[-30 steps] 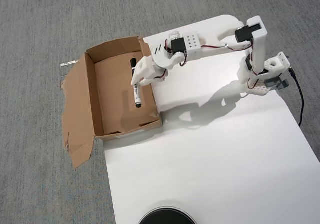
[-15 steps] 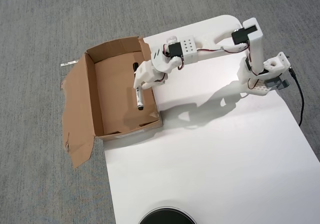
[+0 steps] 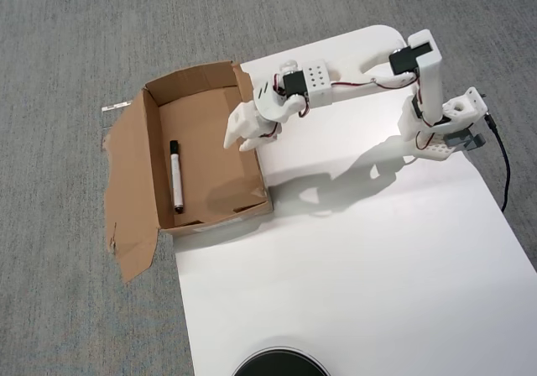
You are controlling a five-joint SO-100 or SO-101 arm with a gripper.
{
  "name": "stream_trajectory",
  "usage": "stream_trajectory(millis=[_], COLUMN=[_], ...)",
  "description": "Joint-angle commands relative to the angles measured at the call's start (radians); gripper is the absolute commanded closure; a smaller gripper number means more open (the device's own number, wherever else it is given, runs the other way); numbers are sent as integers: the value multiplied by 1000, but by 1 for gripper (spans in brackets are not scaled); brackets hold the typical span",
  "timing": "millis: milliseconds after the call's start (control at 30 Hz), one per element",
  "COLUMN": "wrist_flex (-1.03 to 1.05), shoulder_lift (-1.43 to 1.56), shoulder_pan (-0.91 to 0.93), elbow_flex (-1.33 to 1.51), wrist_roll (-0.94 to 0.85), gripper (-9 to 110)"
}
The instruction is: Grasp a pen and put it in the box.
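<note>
The slim white-barrelled marker pen with its black cap (image 3: 175,176) lies flat on the floor of the shallow brown cardboard box with ragged flaps (image 3: 252,168), close to the box's left long wall in the overhead view. Its long axis runs roughly parallel to that wall, with one dark end toward the far end of the box and the other toward the near end. Nothing touches it.

The white two-finger tool (image 3: 237,137) hangs over the box's right long wall, to the right of the pen as the overhead view shows it and well apart from it. Nothing is between its fingers. They look slightly spread, but from straight above the gap is hard to read, so I cannot tell for sure how wide they stand.

Judged from how things lie, the task's goal is met: the pen is inside the box and free of the tool. What remains is probably only a retreat, and the relation that matters is that the pen lies across the box from the tool, not beneath it. The arm can lift and fold back toward its base (image 3: 442,128) on the white surface (image 3: 352,267) without passing over the pen; the box's right wall, just under the tool, is the thing to avoid snagging.

The box's wide flap (image 3: 130,193) lies spread on the grey carpet (image 3: 67,40).
</note>
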Motion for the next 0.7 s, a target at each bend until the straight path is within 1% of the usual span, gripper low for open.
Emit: stream_trajectory(millis=[0,100,200,500,567,667], wrist_flex=[8,17,84,462,506,509], shoulder_lift=[110,163,229,506,563,689], shoulder_pan=[-24,-27,-36,-51,-51,-53], elbow_flex=[-27,-27,-27,-19,16,139], wrist_roll=[-2,-2,-1,-2,-2,-2], gripper=[89,89,89,89,89,89])
